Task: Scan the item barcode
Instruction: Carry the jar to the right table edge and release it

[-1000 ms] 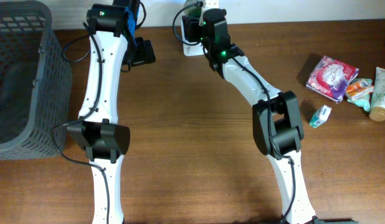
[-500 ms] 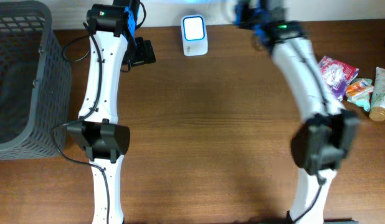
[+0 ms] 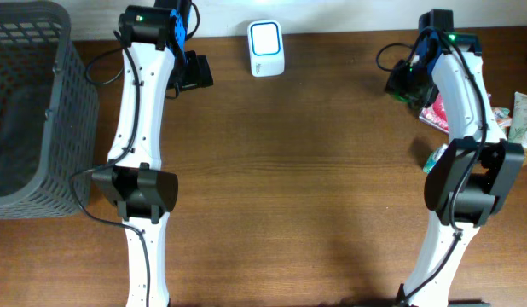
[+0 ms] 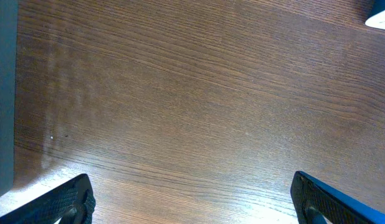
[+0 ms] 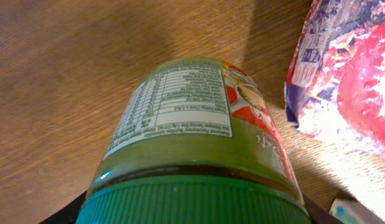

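Jar [image 5: 186, 124] sits clamped in right hand [image 3: 404, 81] beside red pouch [image 5: 354, 81]; left hand [image 4: 195, 202] spread wide

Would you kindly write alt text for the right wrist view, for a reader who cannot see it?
A green jar with a green lid and a white nutrition label fills the frame, lid nearest the camera, against a brown wooden table. A red, white and blue packet lies at the upper right.

The scanner [image 3: 266, 37] stands at the back of the desk [image 3: 280, 188]. Well left of it sits the basket [image 3: 25, 111]. Well right of it is the jar [image 5: 180, 118] in the right hand [image 3: 404, 81], with a packet [image 5: 361, 81] just beyond.
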`<state>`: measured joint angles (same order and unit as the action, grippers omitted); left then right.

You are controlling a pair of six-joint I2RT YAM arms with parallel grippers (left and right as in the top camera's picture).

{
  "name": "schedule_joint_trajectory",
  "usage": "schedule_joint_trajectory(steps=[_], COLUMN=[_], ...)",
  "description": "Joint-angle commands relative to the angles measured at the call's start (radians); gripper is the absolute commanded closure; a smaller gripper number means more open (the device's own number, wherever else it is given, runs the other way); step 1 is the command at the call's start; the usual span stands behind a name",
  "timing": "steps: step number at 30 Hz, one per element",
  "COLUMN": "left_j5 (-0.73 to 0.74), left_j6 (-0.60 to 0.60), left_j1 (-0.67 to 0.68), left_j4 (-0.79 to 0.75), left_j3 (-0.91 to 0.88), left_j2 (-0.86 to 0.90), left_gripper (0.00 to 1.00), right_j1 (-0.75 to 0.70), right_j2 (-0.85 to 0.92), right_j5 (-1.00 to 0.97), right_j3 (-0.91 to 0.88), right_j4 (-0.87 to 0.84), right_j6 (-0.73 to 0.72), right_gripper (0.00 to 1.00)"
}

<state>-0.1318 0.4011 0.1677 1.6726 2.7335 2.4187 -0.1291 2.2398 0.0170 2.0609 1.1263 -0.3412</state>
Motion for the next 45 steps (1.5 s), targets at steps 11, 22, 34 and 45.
schedule_joint_trajectory(steps=[11,22,34,45], left_j5=[-0.007,-0.007,-0.007,-0.007], left_j6=[-0.013,-0.013,-0.013,-0.013], left_j1=[-0.001,-0.001,-0.001,-0.001], left_j4=[0.001,0.001,0.001,0.001], left_j3=[-0.003,-0.003,-0.003,-0.003], left_j2=[0.004,0.004,0.004,0.004], left_gripper=[0.01,0.01,0.01,0.01], right_j1=[-0.03,-0.029,0.269,0.404], right_j2=[0.013,-0.163,-0.788,-0.886], right_j5=[-0.073,-0.032,0.017,0.02], right_j3=[-0.109,0.528,-0.143,-0.573], right_j4=[-0.086,0.475,0.526,0.541], right_j6=[-0.003,0.008,0.014,-0.056], right_gripper=[0.16,0.01,0.01,0.01])
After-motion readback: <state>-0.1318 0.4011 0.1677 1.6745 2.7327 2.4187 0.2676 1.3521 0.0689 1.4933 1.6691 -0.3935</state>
